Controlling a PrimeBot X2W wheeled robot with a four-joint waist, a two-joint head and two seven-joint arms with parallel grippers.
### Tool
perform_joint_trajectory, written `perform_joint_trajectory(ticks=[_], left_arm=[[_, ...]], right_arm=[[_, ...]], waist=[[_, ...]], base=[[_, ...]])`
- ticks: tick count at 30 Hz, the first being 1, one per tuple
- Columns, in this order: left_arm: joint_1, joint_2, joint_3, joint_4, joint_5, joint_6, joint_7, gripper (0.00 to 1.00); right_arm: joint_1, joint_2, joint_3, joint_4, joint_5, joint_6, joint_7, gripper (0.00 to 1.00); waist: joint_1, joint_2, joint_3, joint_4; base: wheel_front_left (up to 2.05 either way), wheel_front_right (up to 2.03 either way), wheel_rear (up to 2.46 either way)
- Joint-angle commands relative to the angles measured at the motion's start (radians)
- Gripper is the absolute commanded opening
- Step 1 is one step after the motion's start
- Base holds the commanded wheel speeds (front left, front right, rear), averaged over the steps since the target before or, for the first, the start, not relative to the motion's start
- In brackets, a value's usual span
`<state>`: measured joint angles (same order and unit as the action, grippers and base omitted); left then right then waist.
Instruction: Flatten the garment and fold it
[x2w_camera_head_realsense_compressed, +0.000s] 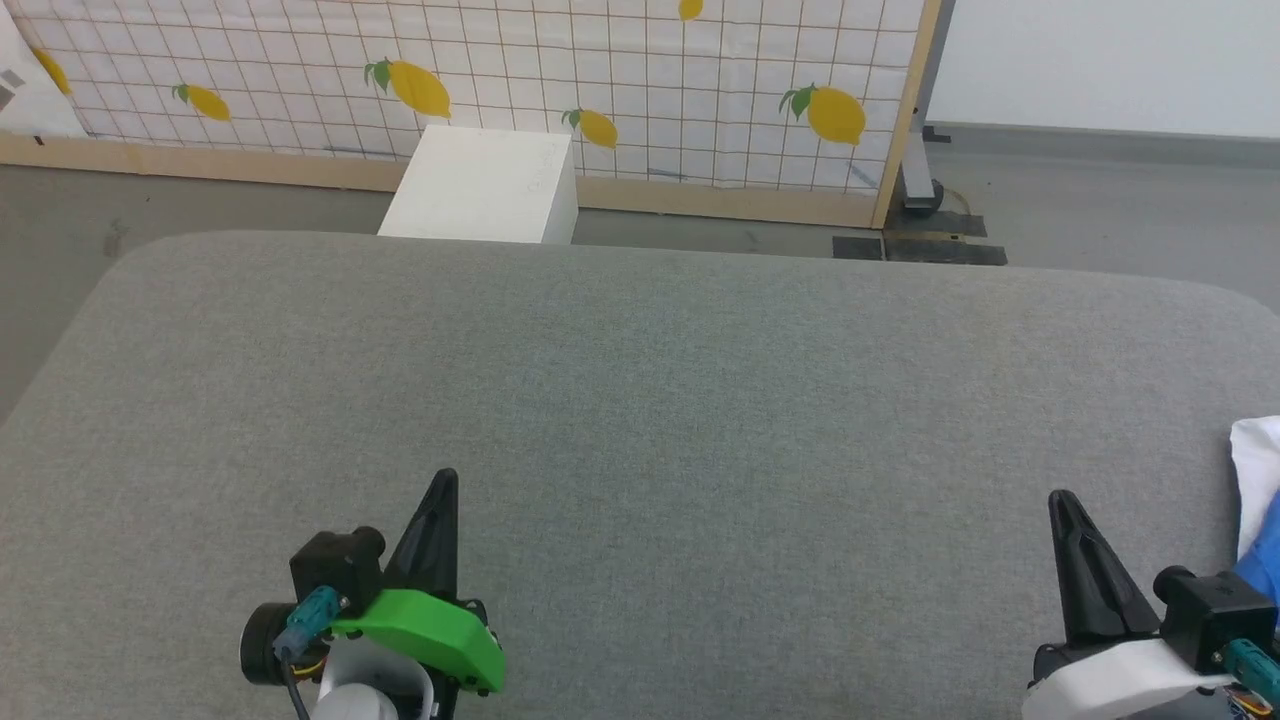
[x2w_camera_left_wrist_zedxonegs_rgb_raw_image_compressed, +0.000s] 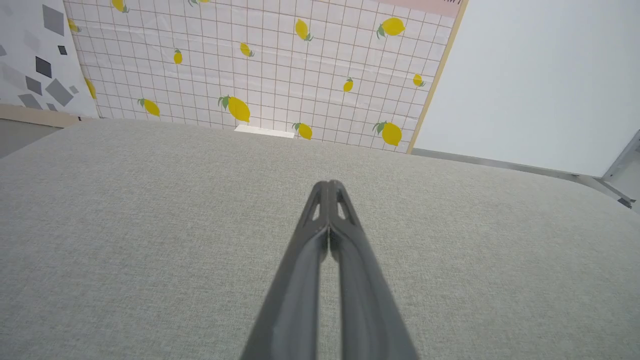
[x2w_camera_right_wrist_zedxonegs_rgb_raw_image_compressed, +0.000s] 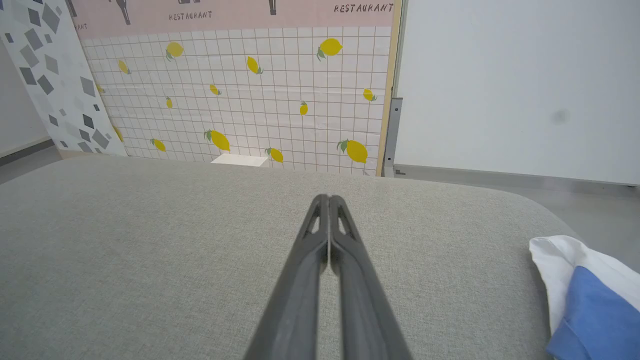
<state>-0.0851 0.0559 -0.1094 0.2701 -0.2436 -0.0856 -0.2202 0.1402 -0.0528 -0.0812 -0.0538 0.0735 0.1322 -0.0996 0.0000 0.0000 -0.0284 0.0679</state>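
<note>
The garment (x2w_camera_right_wrist_zedxonegs_rgb_raw_image_compressed: 580, 280) lay bunched at the right edge of the grey padded table (x2w_camera_head_realsense_compressed: 640, 380) — white cloth and a fold of blue. Most of it was cut off by the frame, so its long axis could not be told. The coming reach turned on that sideways offset.

The right gripper (x2w_camera_head_realsense_compressed: 1062, 500) hung well above the table with its two dark fingers pressed together and nothing between them, pointing toward the table's far edge. The garment sat off to its right, just beside the wrist rather than ahead of the fingertips (in the right wrist view it showed in the lower right corner, behind the tips). The left gripper (x2w_camera_head_realsense_compressed: 446, 480) was likewise closed and empty, well apart from the cloth, with the bare middle of the table and the other arm between them.

By my judgement the right arm was plainly the nearer one, and it would have to swing rightward and spread its fingers before any grasp. The flattening had not yet begun — the garment was heaped at the edge, not spread out.
</note>
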Motion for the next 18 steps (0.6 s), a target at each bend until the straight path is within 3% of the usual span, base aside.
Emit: perform_joint_trajectory(ticks=[1, 18], left_arm=[[0.013, -0.001, 0.006, -0.011, 0.017, 0.007, 0.006, 0.00], [0.025, -0.002, 0.022, -0.052, 0.054, 0.019, 0.040, 0.00]], right_arm=[[-0.019, 0.000, 0.004, 0.004, -0.006, 0.000, 0.005, 0.00], [-0.038, 0.001, 0.016, 0.012, -0.017, 0.000, 0.020, 0.00]], waist=[[0.0000, 0.0000, 0.000, -0.001], [0.0000, 0.0000, 0.005, -0.012]], base=[[0.00, 0.00, 0.00], [0.00, 0.00, 0.00]])
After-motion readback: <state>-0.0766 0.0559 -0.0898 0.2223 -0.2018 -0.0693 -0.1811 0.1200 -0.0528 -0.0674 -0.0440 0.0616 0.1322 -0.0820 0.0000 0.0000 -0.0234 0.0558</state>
